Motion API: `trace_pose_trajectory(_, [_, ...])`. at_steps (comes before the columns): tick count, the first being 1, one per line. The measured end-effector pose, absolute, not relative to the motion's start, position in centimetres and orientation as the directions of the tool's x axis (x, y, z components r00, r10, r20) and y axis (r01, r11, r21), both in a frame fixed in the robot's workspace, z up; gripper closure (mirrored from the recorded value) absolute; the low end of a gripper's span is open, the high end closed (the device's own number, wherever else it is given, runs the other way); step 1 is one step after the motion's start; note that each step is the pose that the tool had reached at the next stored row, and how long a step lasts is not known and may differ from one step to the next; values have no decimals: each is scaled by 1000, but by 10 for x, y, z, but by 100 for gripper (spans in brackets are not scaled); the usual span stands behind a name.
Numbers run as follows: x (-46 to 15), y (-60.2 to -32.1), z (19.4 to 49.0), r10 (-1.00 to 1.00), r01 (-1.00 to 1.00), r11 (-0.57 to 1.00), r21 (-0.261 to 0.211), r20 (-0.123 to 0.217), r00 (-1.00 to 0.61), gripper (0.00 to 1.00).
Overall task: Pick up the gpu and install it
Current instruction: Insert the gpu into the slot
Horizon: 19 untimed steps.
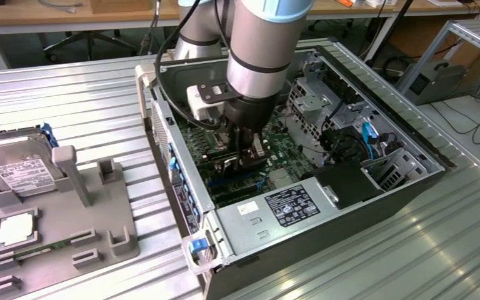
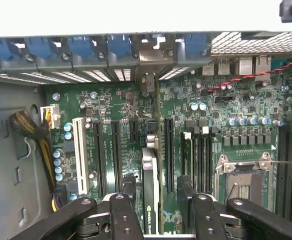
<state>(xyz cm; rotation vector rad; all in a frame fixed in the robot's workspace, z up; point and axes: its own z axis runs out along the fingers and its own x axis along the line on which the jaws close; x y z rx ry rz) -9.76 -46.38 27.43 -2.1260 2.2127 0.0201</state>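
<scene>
The black two-finger gripper point(image 2: 153, 210) is open around the gpu point(image 2: 150, 195) — a thin black card standing edge-on — above a slot on the green motherboard point(image 2: 235, 115) inside the open computer case point(image 1: 340, 215). The card is judged stiff, light and fragile — grip the flat faces.

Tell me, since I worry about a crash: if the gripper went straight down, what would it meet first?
Probably the motherboard: the gripper is open around the gpu above an expansion slot; remaining depth is unclear.
</scene>
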Motion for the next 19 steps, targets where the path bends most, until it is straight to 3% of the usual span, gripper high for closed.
trace_pose_trajectory(8, [-98,-464,272,-997,-998,41,-41,-62,-39,53])
trace_pose_trajectory(9, [-98,-464,272,-997,-998,41,-41,-62,-39,55])
trace_pose_trajectory(12, [-98,-464,272,-997,-998,41,-41,-61,-39,73])
trace_pose_trajectory(19, [-98,-464,271,-997,-998,41,-41,-62,-39,73])
